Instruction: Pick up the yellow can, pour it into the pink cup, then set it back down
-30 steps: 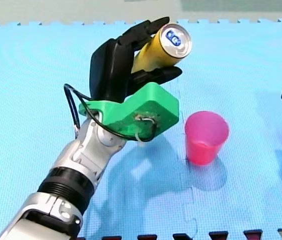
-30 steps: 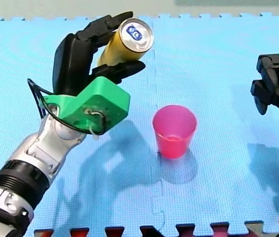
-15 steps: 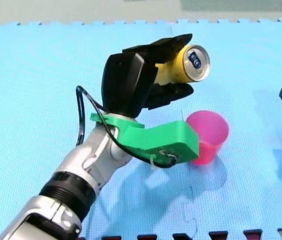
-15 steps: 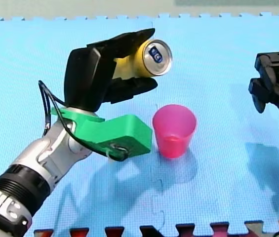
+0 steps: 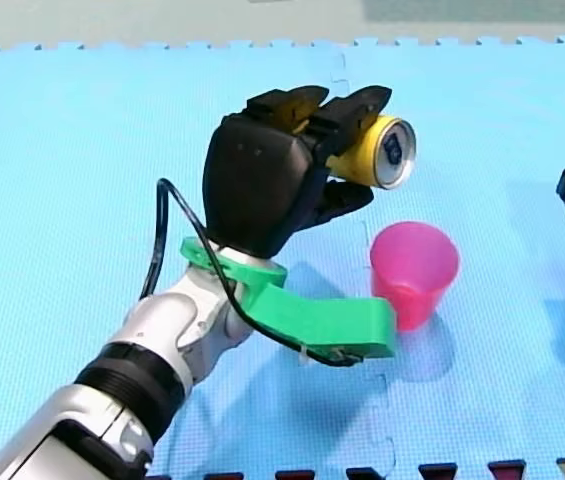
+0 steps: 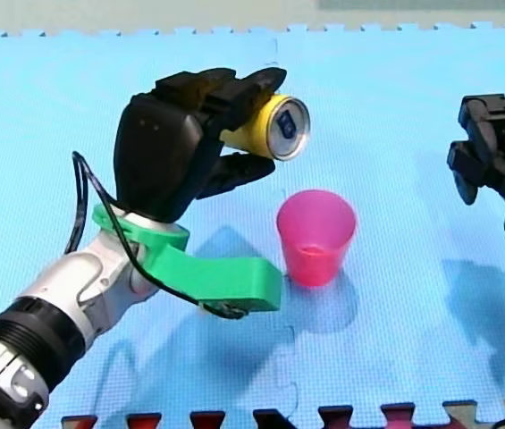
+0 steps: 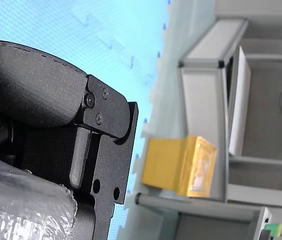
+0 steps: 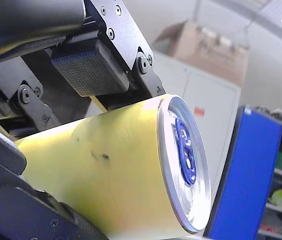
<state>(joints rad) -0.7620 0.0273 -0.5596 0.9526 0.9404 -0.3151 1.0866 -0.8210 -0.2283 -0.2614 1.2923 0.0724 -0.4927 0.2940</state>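
My left hand (image 5: 334, 150) is shut on the yellow can (image 5: 387, 155) and holds it in the air. The can lies almost on its side, its silver top facing right, just above and left of the pink cup (image 5: 414, 272). The cup stands upright on the mat, apart from the hand. In the second wrist view the can (image 8: 111, 170) sits between the black fingers (image 8: 88, 65), and its tab looks closed. My right hand (image 6: 489, 147) hangs above the mat at the far right, away from the cup.
A blue foam puzzle mat (image 5: 62, 150) covers the whole work surface. The green wrist mount (image 5: 332, 325) and its black cable (image 5: 167, 240) hang low, just left of the cup. Beyond the mat's edge stand a grey shelf (image 7: 205, 100) and a yellow box (image 7: 180, 165).
My left hand has moved right toward the cup and rolled over, tipping the can from a slant to nearly level. The green wrist mount swung down. The right hand stayed put.
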